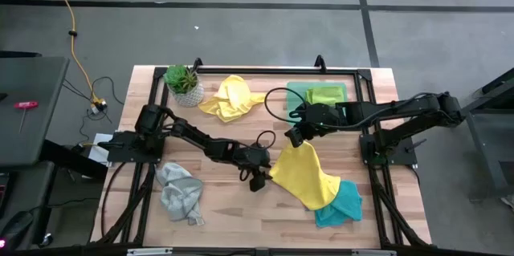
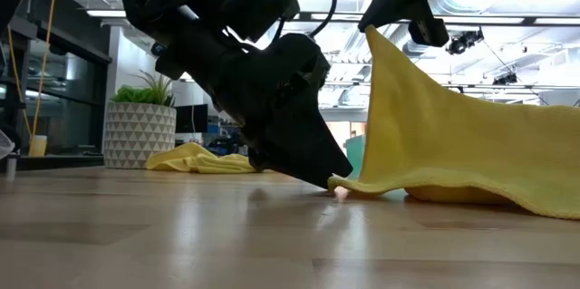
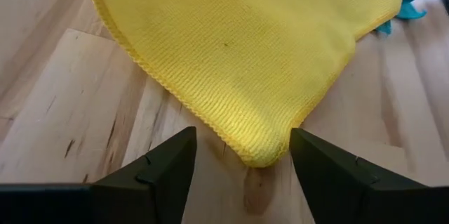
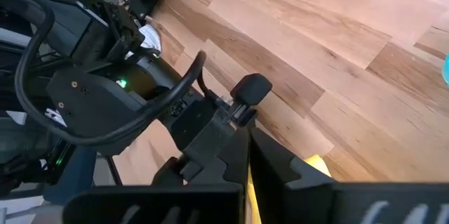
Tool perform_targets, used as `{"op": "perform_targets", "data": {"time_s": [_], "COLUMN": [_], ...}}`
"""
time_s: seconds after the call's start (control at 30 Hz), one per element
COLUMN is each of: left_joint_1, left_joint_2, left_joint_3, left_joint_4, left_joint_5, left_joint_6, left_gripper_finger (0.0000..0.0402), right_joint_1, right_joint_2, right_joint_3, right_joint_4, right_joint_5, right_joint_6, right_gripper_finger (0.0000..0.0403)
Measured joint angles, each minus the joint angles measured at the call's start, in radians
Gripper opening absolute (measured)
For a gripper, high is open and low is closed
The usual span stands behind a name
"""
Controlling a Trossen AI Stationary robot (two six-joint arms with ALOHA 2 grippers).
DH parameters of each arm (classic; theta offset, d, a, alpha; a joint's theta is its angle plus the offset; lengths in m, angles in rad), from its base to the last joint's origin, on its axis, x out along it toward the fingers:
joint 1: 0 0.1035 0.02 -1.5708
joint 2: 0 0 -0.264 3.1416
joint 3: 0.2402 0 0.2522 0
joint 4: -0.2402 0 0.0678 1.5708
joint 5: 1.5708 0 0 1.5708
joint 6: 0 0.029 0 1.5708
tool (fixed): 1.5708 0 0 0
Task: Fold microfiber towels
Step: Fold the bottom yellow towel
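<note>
Right now the right gripper (image 1: pixel 294 137) is clamped on one corner of a yellow towel (image 1: pixel 305 174), lifting that corner above the wooden table (image 1: pixel 233 208). In the low view the cloth hangs from the pinched corner like a slanted sheet, and its lower edge drags on the wood. The far end of this yellow towel lies over a teal-blue towel (image 1: pixel 344 205), which lies rumpled on the table.

The left gripper (image 3: pixel 242 171) sits low at the table surface, its fingers (image 3: pixel 165 164) spread apart with a corner of the yellow towel between them. The rounded bottom corner of the yellow towel lies in the gap of those fingers, resting on the wood; in the left wrist view the cloth's hemmed edge curves between the two dark tips without touching either. In the low view the left gripper's tip meets the table right beside the towel's curled edge.

Relative to the yellow towel, a crumpled grey towel (image 1: pixel 180 193) lies well apart, on the left arm's side. A second yellow towel (image 1: pixel 230 98) lies bunched farther back, just beside a small potted plant (image 1: pixel 183 83) in a patterned white pot. Behind the lifted corner, a translucent green tray (image 1: pixel 297 90) holds a folded lime green towel (image 1: pixel 325 95).
</note>
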Motion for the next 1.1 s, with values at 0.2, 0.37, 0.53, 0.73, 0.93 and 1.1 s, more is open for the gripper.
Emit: {"op": "perform_targets", "data": {"time_s": [0.2, 0.37, 0.53, 0.73, 0.93, 1.1], "left_joint_1": [-0.034, -0.046, -0.014, 0.056, 0.128, 0.197], "left_joint_2": [0.002, 0.001, -0.089, -0.372, -0.682, -0.851], "left_joint_3": [0.0, -0.001, -0.006, -0.004, -0.003, 0.018], "left_joint_4": [-0.025, -0.032, -0.189, -0.412, -0.597, -0.736], "left_joint_5": [-0.073, -0.08, -0.042, -0.056, -0.086, -0.109], "left_joint_6": [0.01, 0.003, 0.042, 0.247, 0.348, 0.402], "left_gripper_finger": [0.0113, 0.0012, 0.0003, 0.0001, 0.0001, 0.0], "right_joint_1": [0.0, -0.001, -0.018, -0.055, -0.102, -0.142], "right_joint_2": [0.0, 0.0, -0.022, -0.093, -0.124, -0.125], "right_joint_3": [0.0, 0.0, 0.0, 0.044, 0.081, 0.117], "right_joint_4": [0.005, 0.021, 0.021, 0.007, -0.074, -0.072], "right_joint_5": [0.0, 0.0, -0.03, -0.037, -0.037, -0.044], "right_joint_6": [-0.001, -0.007, -0.03, -0.096, -0.157, -0.22], "right_gripper_finger": [0.0, 0.0, 0.0, 0.0, 0.0, 0.0]}}
